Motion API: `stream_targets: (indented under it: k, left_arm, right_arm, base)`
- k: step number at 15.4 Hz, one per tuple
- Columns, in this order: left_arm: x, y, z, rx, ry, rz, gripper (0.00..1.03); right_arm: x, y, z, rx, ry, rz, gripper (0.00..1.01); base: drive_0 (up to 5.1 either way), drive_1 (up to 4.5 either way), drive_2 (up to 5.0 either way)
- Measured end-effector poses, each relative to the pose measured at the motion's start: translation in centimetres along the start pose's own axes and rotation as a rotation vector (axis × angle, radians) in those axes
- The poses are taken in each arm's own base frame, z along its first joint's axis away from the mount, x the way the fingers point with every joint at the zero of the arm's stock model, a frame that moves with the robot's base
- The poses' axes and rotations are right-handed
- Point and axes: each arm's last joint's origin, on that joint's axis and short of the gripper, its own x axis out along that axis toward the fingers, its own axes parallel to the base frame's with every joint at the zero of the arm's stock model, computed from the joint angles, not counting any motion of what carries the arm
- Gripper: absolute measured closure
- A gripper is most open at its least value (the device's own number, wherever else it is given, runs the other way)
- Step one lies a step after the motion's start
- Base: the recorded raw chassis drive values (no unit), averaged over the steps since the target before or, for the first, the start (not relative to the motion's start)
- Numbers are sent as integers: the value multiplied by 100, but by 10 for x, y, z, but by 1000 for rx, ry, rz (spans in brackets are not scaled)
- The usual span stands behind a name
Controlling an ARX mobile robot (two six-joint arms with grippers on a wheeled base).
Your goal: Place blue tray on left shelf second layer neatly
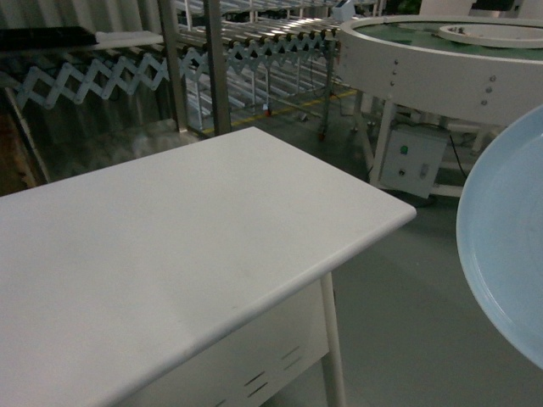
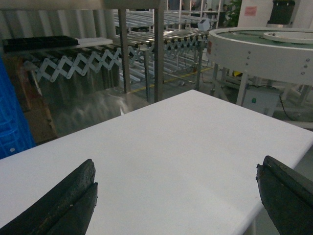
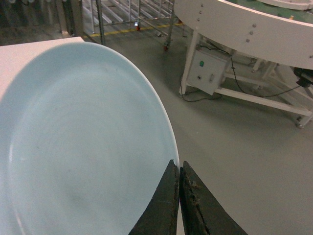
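The blue tray [image 3: 83, 147] is held up off the white table [image 1: 187, 254], at the table's right side and over the grey floor [image 3: 234, 142]. In the head view only a curved part of it [image 1: 509, 246] shows, at the right edge of the picture, apart from the table's rounded near-right corner. The right wrist view shows its pale, glossy inside face filling the left half of the picture, with the raised rim curving down to the right gripper [image 3: 179, 169]. There the two dark fingers [image 3: 166, 205] lie pressed close together with the tray's rim pinched between them — the tray spreads out to the left and far side of the fingertips, and the grip is at its near right edge.

The left gripper [image 2: 176, 186] hangs above the table top, its dark fingers [image 2: 68, 200] spread wide apart with only bare table between them.

Beyond the table, on the far left, stand steel uprights [image 1: 216, 64] and a roller conveyor with scissor struts [image 1: 110, 76]. A deep blue crate [image 2: 12, 117] shows at the left edge of the left wrist view. On the far right is a round white machine [image 1: 441, 59], with a small white control box [image 1: 411, 161] beneath it.
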Motion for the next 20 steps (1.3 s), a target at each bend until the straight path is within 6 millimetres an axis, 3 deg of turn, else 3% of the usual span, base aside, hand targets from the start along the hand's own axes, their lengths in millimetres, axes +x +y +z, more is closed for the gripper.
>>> stream_targets:
  k: [2,20]
  left_arm:
    - [0,0,0,0,0,0,5]
    - [0,0,0,0,0,0,5]
  right_arm:
    - [0,0,0,-1,-1,-1,99]
    - [0,0,0,-8,-1,-1,99]
  base:
    - [-150,-150,-150]
    - [262,-230,-505]
